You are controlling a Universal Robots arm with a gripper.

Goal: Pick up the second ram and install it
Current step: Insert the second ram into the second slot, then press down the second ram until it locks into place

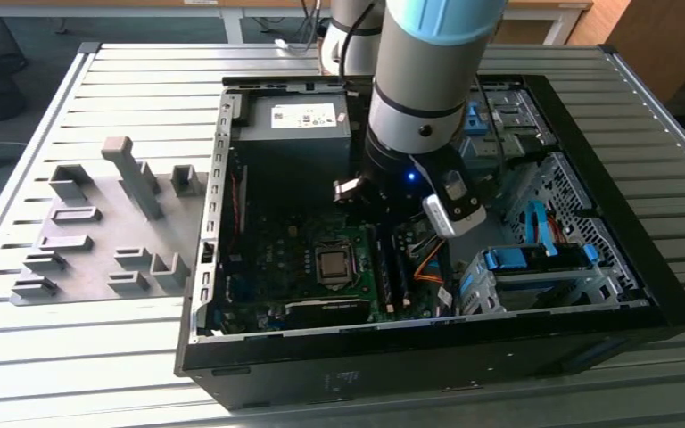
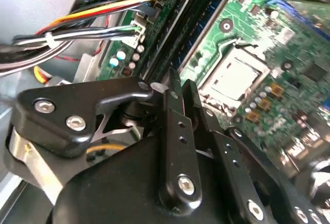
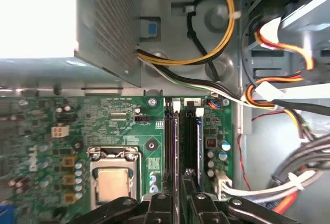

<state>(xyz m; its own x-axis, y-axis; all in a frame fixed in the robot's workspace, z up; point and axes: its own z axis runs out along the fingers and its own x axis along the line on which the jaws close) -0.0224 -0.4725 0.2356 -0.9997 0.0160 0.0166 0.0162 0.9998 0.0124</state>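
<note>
The black two-finger gripper [image 2: 180, 80], claw pinched narrow, is sitting over the long dark memory slots [image 3: 175, 141], so it's needing square alignment and an even push.

An open black computer case [image 1: 247, 357] lies on a slatted metal table [image 1: 104, 357], toward the exterior view's right. The robot arm [image 1: 420, 80] reaches down into the case, its lower end over the green motherboard [image 1: 283, 259], just beside the dark memory slots [image 1: 392, 267]. A silver power supply [image 1: 295, 116] sits at the far side of the case, and blue drive latches [image 1: 521, 259] lie in the bay at the right. On the table's left part rests a grey holder plate [image 1: 93, 232] with several upright blocks.
</note>
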